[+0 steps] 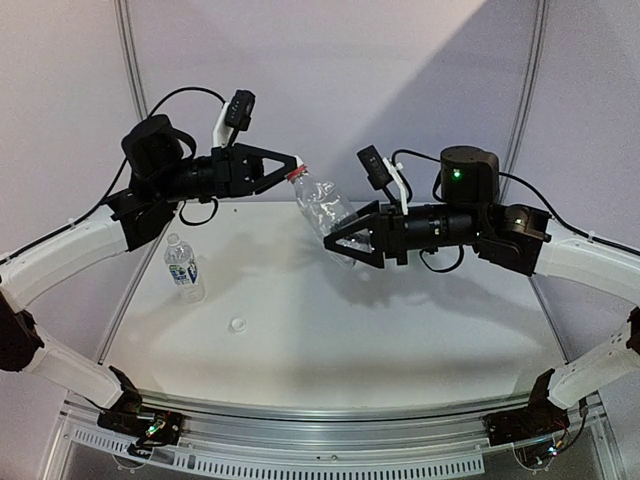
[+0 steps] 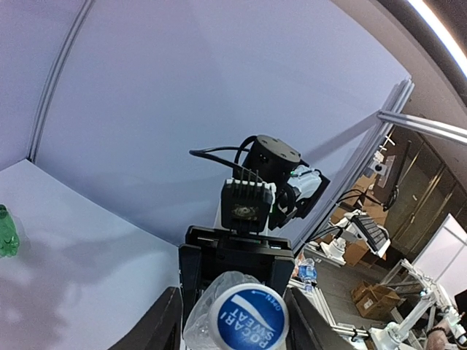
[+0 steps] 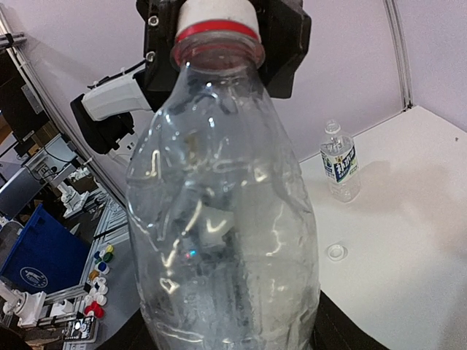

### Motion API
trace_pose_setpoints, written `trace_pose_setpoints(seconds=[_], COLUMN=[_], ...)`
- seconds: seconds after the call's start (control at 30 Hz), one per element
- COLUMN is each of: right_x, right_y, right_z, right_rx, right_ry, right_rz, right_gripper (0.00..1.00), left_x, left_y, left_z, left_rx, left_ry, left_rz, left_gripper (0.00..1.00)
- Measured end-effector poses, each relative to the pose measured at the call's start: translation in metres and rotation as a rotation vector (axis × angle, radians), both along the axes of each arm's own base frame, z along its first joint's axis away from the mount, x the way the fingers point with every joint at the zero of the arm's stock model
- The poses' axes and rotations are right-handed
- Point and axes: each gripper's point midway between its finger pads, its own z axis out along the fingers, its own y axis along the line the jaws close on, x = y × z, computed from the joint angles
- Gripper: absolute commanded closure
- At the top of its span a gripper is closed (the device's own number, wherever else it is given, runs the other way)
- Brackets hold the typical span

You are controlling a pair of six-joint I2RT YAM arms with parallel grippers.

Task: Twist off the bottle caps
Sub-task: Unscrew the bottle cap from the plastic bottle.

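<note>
My right gripper (image 1: pixel 342 240) is shut on the body of a clear unlabelled bottle (image 3: pixel 226 189) and holds it tilted in the air above the back of the table. Its white bottle cap (image 2: pixel 248 319) has a blue printed top and sits above a red neck ring. My left gripper (image 1: pixel 293 166) is at this cap with a finger on each side. In the left wrist view one finger (image 2: pixel 166 321) still stands a little off the cap. A labelled bottle (image 1: pixel 183 268) stands upright at the left. A small loose cap (image 1: pixel 237 324) lies on the table. A green bottle (image 2: pixel 6 233) shows only in the left wrist view.
The white table (image 1: pixel 400 330) ends at a metal rail along the near edge, where both arm bases are bolted. Upright frame posts (image 1: pixel 128 40) stand at the back corners. Beyond the table's side are a blue bin (image 3: pixel 36 251) and other workbenches.
</note>
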Motion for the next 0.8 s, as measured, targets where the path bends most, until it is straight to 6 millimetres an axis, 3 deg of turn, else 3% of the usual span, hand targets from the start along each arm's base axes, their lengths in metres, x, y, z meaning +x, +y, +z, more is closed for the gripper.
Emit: trace_pose_setpoints(seconds=[0.23,0.4,0.57,0.8], right_x=[0.005,0.006,0.012,0.052], right_y=[0.004,0.005,0.009,0.009], right_z=[-0.004,-0.004,-0.004,-0.014], right_rx=[-0.009,-0.011,-0.035,-0.152], right_ry=[0.01,0.01,0.009,-0.114], right_rz=[-0.006,-0.004,-0.019,-0.212], right_gripper=[1.0,1.0,1.0,1.0], left_x=[-0.001,0.0,0.008,0.044], left_y=[-0.001,-0.001,0.0,0.0], left_z=[-0.001,-0.002,0.0,-0.009], left_rx=[0.006,0.008,0.024,0.11], left_ry=[-0.012,-0.01,0.025,0.193], left_rz=[-0.011,-0.006,0.036,0.261], left_gripper=[0.92,1.0,1.0,1.0])
